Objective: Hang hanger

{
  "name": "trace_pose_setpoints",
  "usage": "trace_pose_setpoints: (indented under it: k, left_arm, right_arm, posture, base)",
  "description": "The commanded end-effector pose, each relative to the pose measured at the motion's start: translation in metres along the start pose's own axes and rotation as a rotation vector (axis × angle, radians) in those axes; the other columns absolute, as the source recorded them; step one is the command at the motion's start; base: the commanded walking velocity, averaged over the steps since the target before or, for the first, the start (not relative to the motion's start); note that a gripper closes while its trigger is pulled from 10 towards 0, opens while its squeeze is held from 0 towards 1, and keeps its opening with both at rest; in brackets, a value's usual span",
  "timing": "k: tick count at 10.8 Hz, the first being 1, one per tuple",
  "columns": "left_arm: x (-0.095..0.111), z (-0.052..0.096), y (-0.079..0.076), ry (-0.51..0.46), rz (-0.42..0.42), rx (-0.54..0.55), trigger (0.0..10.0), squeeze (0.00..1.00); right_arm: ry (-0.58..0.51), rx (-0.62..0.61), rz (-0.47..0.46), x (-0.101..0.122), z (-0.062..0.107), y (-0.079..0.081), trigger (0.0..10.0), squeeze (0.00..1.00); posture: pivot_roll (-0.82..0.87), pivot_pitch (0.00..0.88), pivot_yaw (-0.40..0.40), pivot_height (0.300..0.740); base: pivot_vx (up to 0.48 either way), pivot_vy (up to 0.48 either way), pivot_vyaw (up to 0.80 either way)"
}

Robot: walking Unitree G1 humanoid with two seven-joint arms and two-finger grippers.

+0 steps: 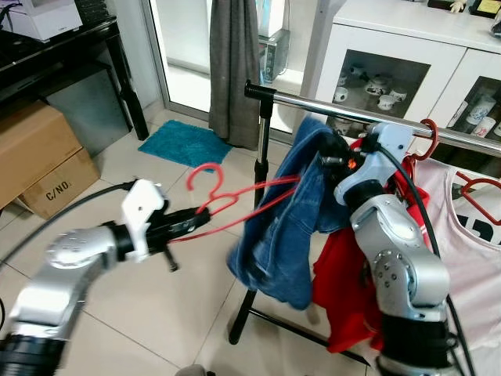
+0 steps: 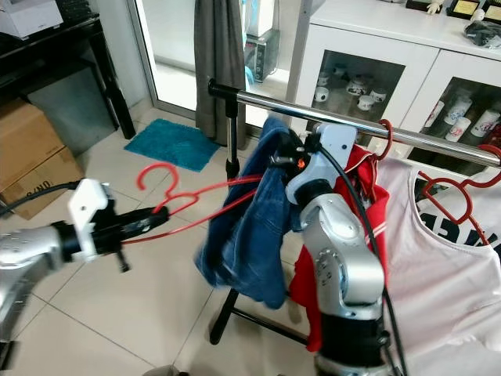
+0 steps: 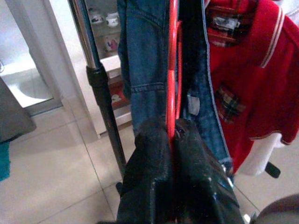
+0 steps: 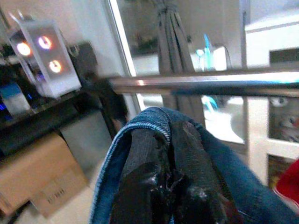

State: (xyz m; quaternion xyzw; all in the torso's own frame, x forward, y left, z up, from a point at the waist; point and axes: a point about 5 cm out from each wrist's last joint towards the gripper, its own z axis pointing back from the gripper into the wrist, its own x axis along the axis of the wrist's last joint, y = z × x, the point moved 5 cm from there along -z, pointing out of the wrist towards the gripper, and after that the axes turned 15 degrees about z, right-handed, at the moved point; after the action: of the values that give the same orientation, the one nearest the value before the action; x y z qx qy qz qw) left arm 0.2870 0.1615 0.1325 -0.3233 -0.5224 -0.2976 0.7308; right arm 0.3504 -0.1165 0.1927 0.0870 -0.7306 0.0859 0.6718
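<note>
Blue denim garment (image 1: pixel 286 227) hides the red hanger's (image 1: pixel 235 200) far end.

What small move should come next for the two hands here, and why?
Probably raise both hands toward the chrome rail. The left hand clamps the red wire hanger, whose hook sits well below the rail, while the right hand pinches the blue denim garment threaded on it.

At the upper left of the frame we see a black worktop (image 1: pixel 102 35). Two brown cardboard boxes (image 1: pixel 35 157) sit under it. A small teal mat (image 1: pixel 184 142) lies on the tiled floor (image 1: pixel 156 305). A white cabinet (image 1: pixel 407 55) at the upper right holds cups (image 1: pixel 380 90) behind glass.
</note>
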Motion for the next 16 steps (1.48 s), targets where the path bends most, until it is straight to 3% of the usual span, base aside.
trace_pose_setpoints:
  k: [1, 3, 5, 6, 8, 9, 10, 11, 12, 13, 14, 16]
  left_arm:
    - [0.0, 0.012, -0.005, 0.017, 0.004, -0.026, 0.0, 0.0]
    - [0.002, 0.031, -0.021, -0.002, 0.044, -0.071, 0.0, 0.0]
    - [0.008, 0.046, -0.031, -0.039, 0.086, -0.074, 0.0, 0.0]
    - [0.007, 0.053, -0.031, -0.044, 0.101, -0.049, 0.0, 0.0]
    - [-0.006, 0.058, -0.008, -0.046, 0.131, 0.142, 0.0, 0.0]
    - [-0.022, 0.054, 0.006, -0.043, 0.13, 0.292, 0.5, 0.0]
    - [-0.032, 0.045, 0.014, -0.078, 0.134, 0.437, 10.0, 0.0]
    - [-0.043, 0.027, 0.013, -0.067, 0.164, 0.5, 10.0, 0.0]
    - [-0.046, 0.012, 0.013, -0.067, 0.139, 0.531, 10.0, 0.0]
    - [-0.043, 0.004, 0.013, -0.094, 0.144, 0.54, 10.0, 0.0]
    - [-0.04, -0.002, 0.015, -0.13, 0.18, 0.554, 10.0, 0.0]
    - [-0.042, -0.01, 0.015, -0.118, 0.186, 0.542, 10.0, 0.0]
  right_arm:
    - [-0.044, -0.027, 0.051, 0.013, -0.003, -0.015, 0.0, 0.0]
    - [-0.043, -0.008, 0.008, 0.008, -0.001, -0.021, 0.0, 0.0]
    - [0.048, 0.083, -0.089, -0.026, 0.01, -0.009, 0.0, 0.0]
    - [0.111, 0.117, -0.102, -0.049, 0.02, -0.005, 0.0, 0.0]
    - [0.271, 0.191, -0.1, -0.084, 0.041, 0.0, 0.0, 0.0]
    - [0.335, 0.229, -0.052, -0.1, 0.055, 0.004, 10.0, 0.0]
    - [0.336, 0.232, -0.082, -0.101, 0.058, 0.008, 10.0, 0.0]
    - [0.29, 0.218, -0.049, -0.095, 0.057, 0.007, 10.0, 0.0]
    - [0.255, 0.179, -0.069, -0.091, 0.055, 0.006, 10.0, 0.0]
    - [0.174, 0.108, -0.035, -0.083, 0.05, 0.001, 10.0, 0.0]
    - [0.261, 0.157, -0.116, -0.092, 0.056, 0.014, 10.0, 0.0]
    - [0.25, 0.2, -0.115, -0.092, 0.059, 0.021, 10.0, 0.0]
  posture:
    - [0.01, 0.0, 0.007, 0.74]
    - [0.01, 0.0, 0.006, 0.74]
    - [0.02, 0.0, 0.001, 0.74]
    - [0.02, 0.0, -0.005, 0.74]
    - [0.02, 0.0, -0.01, 0.74]
    - [0.02, 0.0, -0.022, 0.74]
    - [0.02, 0.0, -0.027, 0.74]
    - [0.04, 0.0, -0.032, 0.74]
    - [0.04, 0.0, -0.029, 0.74]
    - [0.02, 0.0, -0.014, 0.74]
    - [0.01, 0.0, 0.005, 0.74]
    - [0.0, 0.0, 0.006, 0.74]
  base:
    - [0.0, 0.0, 0.0]
    - [0.0, 0.0, 0.0]
    - [0.0, 0.0, 0.0]
    - [0.0, 0.0, 0.0]
    - [0.0, 0.0, 0.0]
    - [0.0, 0.0, 0.0]
    - [0.0, 0.0, 0.0]
    - [0.0, 0.0, 0.0]
    - [0.0, 0.0, 0.0]
    - [0.0, 0.0, 0.0]
    - [0.0, 0.0, 0.0]
    - [0.0, 0.0, 0.0]
